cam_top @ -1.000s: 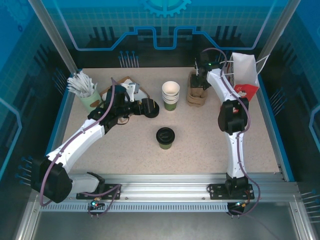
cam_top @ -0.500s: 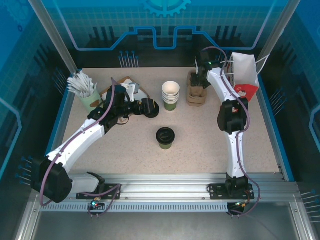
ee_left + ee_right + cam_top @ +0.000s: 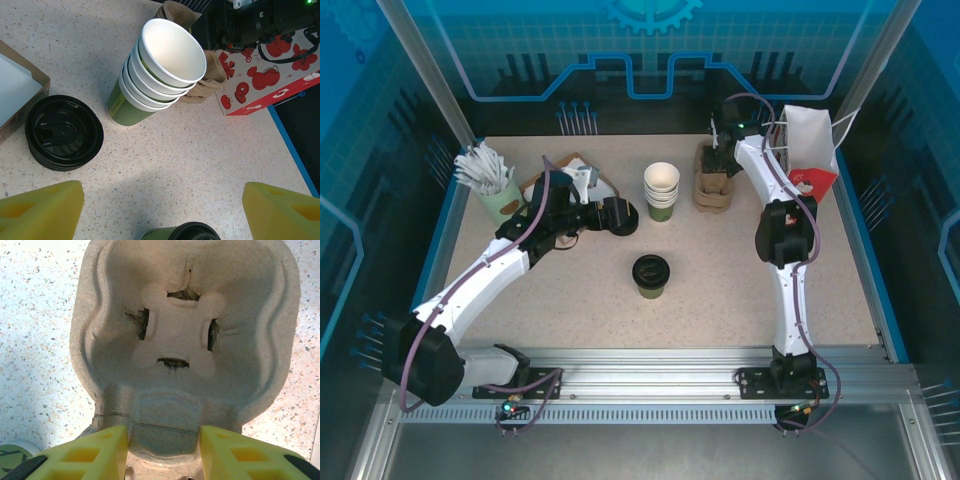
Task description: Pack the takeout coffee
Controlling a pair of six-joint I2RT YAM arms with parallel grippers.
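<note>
While the takeout coffee (image 3: 651, 276) stands upright and lidded on the open middle of the table (image 3: 720, 300), well apart from both arms, the packing is judged to be at an early stage. The cup is held by neither tool, and nothing is seen seated in a carrier or put in a bag.

At the far side, the right tool (image 3: 164, 452) is positioned over the pulp cup carrier (image 3: 185, 340), which sits between the stack of lidless cups (image 3: 661, 190) and the red-and-white paper bag (image 3: 810, 150). In the right wrist view its 2 yellow fingers (image 3: 115, 450) are set on either side of the carrier's near lip, close against it. Whether the lip is actually pinched cannot be told. The carrier's cup well is seen to be empty.

The left tool (image 3: 162, 205) is spread wide with nothing between its fingers. It is held above the table near the pile of loose black lids (image 3: 64, 132). The lid of the takeout coffee is caught at the bottom edge of the left wrist view, just below the gap.

What is left, by this judgement, is nearly everything. The carrier is to be secured and drawn free. The lidded cup is to be picked up and seated in a well. The load is then probably to be put into the bag. 0 of these steps is shown as finished.
</note>
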